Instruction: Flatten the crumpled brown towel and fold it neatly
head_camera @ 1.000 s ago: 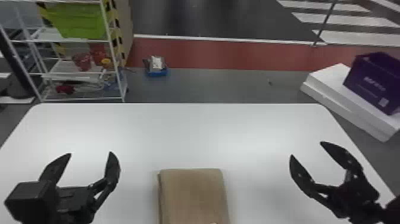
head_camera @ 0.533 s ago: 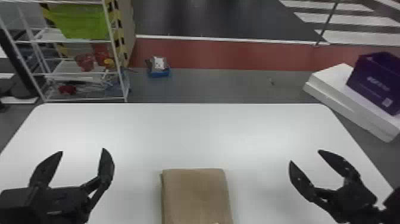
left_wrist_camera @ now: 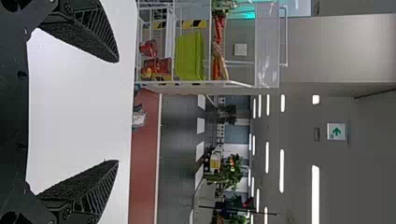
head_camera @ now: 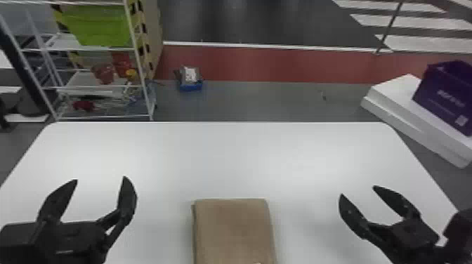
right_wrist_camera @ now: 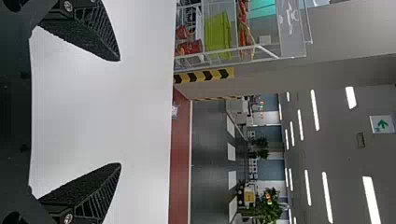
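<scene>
In the head view, the towel [head_camera: 233,231] lies on the tabletop [head_camera: 291,158], about midway between the left and right edges and well back from the far edge; its near end runs out of the picture. It is flat and squared off, with a straight far side, slightly rounded corners and layers showing along its left side. The flattening looks done, and the folding seems done or all but done. Whether the near end is lined up as neatly cannot be told from here. The left tool [head_camera: 100,179] is over the left part of the tabletop, its fingers spread wide, holding nothing. The right tool [head_camera: 357,191] is towards the right edge, likewise spread and without a hold. Both are well apart from the towel, which fits work that is finished; if anything is left, it is probably a light pat or a small straightening of a side.

In the left wrist view, the left tool's fingers [left_wrist_camera: 81,35] stand far apart, with the tabletop and its far edge beyond and no cloth between them.

In the right wrist view, the right tool's fingers [right_wrist_camera: 84,35] are parted just as widely, gripping nothing, with the tabletop's far edge ahead of them.
</scene>
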### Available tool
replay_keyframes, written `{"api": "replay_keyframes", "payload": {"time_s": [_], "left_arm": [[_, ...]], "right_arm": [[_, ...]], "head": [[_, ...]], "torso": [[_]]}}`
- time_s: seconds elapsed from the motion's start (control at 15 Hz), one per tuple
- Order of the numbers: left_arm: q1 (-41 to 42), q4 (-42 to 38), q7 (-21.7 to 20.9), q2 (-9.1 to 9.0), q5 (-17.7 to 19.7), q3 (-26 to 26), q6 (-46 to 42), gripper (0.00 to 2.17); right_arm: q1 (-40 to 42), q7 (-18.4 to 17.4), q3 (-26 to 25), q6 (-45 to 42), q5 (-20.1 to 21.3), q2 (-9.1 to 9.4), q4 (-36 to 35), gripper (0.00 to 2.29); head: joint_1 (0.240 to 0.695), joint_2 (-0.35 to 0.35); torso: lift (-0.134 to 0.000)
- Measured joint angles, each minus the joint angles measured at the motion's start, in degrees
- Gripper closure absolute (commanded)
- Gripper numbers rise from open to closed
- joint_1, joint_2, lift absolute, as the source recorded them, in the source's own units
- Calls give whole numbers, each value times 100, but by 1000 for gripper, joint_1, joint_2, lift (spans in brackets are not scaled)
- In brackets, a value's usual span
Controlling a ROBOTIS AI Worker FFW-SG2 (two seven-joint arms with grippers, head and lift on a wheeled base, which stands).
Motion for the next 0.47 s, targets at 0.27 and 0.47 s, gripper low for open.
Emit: {"api": "replay_keyframes", "payload": {"time_s": [0.27,0.47], "left_arm": [[-34,17,-100,0,-1,-8,11,120],[-44,39,-113,0,0,-7,18,120]], "right_arm": [[1,-145,141,27,33,19,-7,80],[-28,-260,236,135,75,19,-7,80]], "head": [[695,-74],[695,-67]], "torso": [[-124],[-124]]}}
